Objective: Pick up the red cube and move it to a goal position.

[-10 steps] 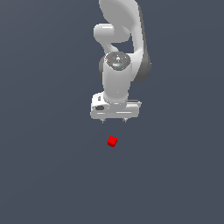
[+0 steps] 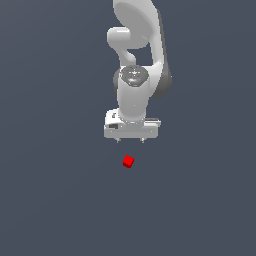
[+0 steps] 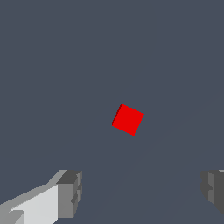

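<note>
The red cube (image 2: 128,161) is tiny and bright red, lying on the flat grey surface a little in front of the arm in the exterior view. It also shows in the wrist view (image 3: 127,119), turned at an angle, beyond the fingers. My white gripper (image 2: 130,140) hangs above the surface, short of the cube and apart from it. It is open and empty: the two grey fingertips (image 3: 71,194) stand wide apart in the wrist view.
The white arm (image 2: 137,60) rises behind the gripper in the exterior view. The plain dark grey surface (image 2: 55,190) lies all around. No goal marker shows.
The gripper has moved very slightly, if at all. The cube has not moved.
</note>
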Controlling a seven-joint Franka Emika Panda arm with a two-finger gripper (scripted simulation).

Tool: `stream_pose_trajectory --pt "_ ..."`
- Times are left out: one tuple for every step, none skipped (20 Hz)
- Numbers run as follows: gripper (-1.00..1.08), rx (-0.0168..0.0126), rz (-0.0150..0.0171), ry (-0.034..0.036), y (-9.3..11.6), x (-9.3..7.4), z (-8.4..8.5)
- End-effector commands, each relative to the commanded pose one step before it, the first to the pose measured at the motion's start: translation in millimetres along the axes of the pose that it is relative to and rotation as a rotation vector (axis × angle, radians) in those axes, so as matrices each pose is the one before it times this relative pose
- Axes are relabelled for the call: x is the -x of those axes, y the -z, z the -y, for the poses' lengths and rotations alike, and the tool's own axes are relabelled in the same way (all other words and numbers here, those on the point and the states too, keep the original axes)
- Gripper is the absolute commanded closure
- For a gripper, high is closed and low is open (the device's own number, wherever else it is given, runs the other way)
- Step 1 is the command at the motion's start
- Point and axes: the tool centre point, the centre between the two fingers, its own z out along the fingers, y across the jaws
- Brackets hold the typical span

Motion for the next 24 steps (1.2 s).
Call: stream_pose_trajectory --pt "-0.92 -0.00087 0.00152 -0.03106 -10.15 -2.00 0.02" --pt "-0.92 -0.00050 0.00034 -0.01621 -5.05 -1.19 0.01" --pt "-0.92 -0.00056 0.00037 -0.01793 -5.57 -1.32 0.00" --pt "-0.92 -0.00062 0.00040 -0.01960 -6.10 -1.45 0.00" --pt "-0.92 -0.00068 0.00043 -0.02125 -6.61 -1.58 -0.01" --pt "-0.92 -0.00075 0.00046 -0.02284 -7.10 -1.70 0.00" --pt "-0.92 -0.00082 0.00049 -0.02442 -7.59 -1.83 -0.01" --pt "-0.92 -0.00090 0.00052 -0.02593 -8.05 -1.96 -0.01" --pt "-0.92 -0.00099 0.00054 -0.02720 -8.43 -2.08 -0.02" --pt "-0.92 -0.00100 0.00053 -0.02638 -8.17 -2.04 -0.01" --pt "-0.92 -0.00098 0.00051 -0.02501 -7.74 -1.94 -0.01" --pt "-0.92 -0.00095 0.00048 -0.02356 -7.29 -1.84 0.00" --pt "-0.92 -0.00095 0.00046 -0.02213 -6.83 -1.75 0.00" --pt "-0.92 -0.00094 0.00045 -0.02062 -6.35 -1.67 0.01" --pt "-0.92 -0.00093 0.00043 -0.01907 -5.85 -1.57 0.02" --pt "-0.92 -0.00090 0.00041 -0.01748 -5.35 -1.47 0.02" --pt "-0.92 -0.00084 0.00038 -0.01584 -4.84 -1.34 0.02" --pt "-0.92 -0.00077 0.00034 -0.01416 -4.33 -1.20 0.03" --pt "-0.92 -0.00069 0.00031 -0.01252 -3.82 -1.07 0.02" --pt "-0.92 -0.00062 0.00027 -0.01085 -3.31 -0.93 0.03" --pt "-0.92 -0.00055 0.00024 -0.00922 -2.80 -0.81 0.02" --pt "-0.92 -0.00048 0.00021 -0.00758 -2.29 -0.68 0.02" --pt "-0.92 -0.00041 0.00017 -0.00592 -1.77 -0.55 0.03" --pt "-0.92 -0.00034 0.00014 -0.00430 -1.26 -0.44 0.03"
